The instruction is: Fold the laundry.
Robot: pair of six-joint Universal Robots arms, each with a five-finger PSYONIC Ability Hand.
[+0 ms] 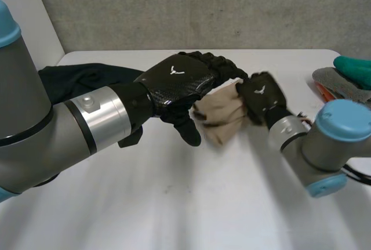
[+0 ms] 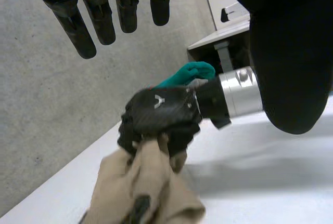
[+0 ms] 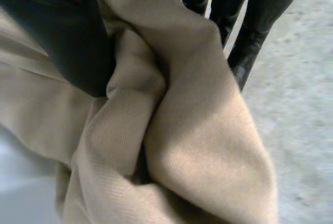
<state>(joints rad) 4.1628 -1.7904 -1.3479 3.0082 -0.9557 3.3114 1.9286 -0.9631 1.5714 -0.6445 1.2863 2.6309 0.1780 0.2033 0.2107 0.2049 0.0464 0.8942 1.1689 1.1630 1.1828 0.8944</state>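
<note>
A crumpled beige cloth [image 1: 223,119] is bunched near the middle of the white table [image 1: 191,203]. My right hand [image 1: 264,96] is shut on its right side. In the right wrist view the thumb [image 3: 57,31] and fingers [image 3: 250,31] pinch a thick fold of the beige cloth [image 3: 197,141] between them. My left hand [image 1: 179,82] hovers over the cloth's left side, open, fingers straight and holding nothing. In the left wrist view the left fingers [image 2: 88,26] point toward the right hand [image 2: 158,117], which clutches the beige cloth [image 2: 145,187].
A dark garment [image 1: 87,79] lies at the back left of the table, behind my left arm. A pile with teal cloth [image 1: 355,69] and a grey piece [image 1: 342,84] sits at the right edge. A grey wall runs behind the table.
</note>
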